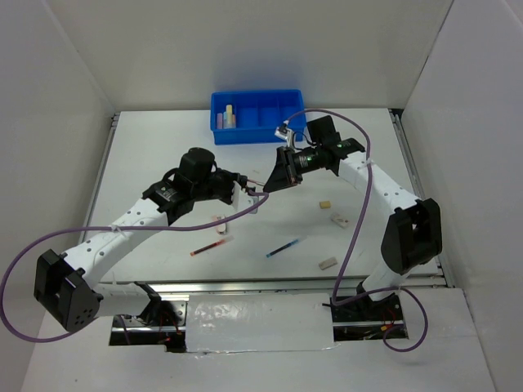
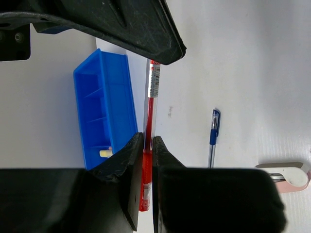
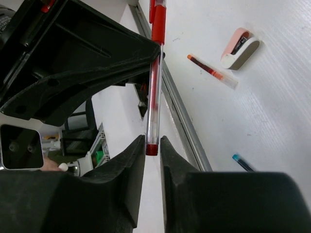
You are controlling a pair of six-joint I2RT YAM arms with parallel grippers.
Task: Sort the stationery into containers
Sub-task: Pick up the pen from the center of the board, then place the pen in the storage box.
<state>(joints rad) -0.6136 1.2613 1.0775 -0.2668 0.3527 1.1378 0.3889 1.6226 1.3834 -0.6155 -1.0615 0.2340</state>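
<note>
Passing the red pen [image 2: 149,111] mid-air at centre frame, left gripper [image 2: 147,141] and right gripper [image 3: 152,141] both pinch it. The left should let go only once the right's end grip looks firm; the blue tray [image 1: 245,135] waits upper centre.

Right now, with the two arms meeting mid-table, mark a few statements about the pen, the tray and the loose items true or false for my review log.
1. One red pen sits between the fingers of both the left gripper and the right gripper. True.
2. The blue tray holds nothing. False: pale pieces lie in its leftmost compartment as the top view shows it.
3. A blue pen lies on the table. True.
4. The red pen rests flat on the table. False: it is held up off the surface between the arms.
5. Every eraser is in the tray. False: several, such as a beige eraser, lie on the table.
</note>
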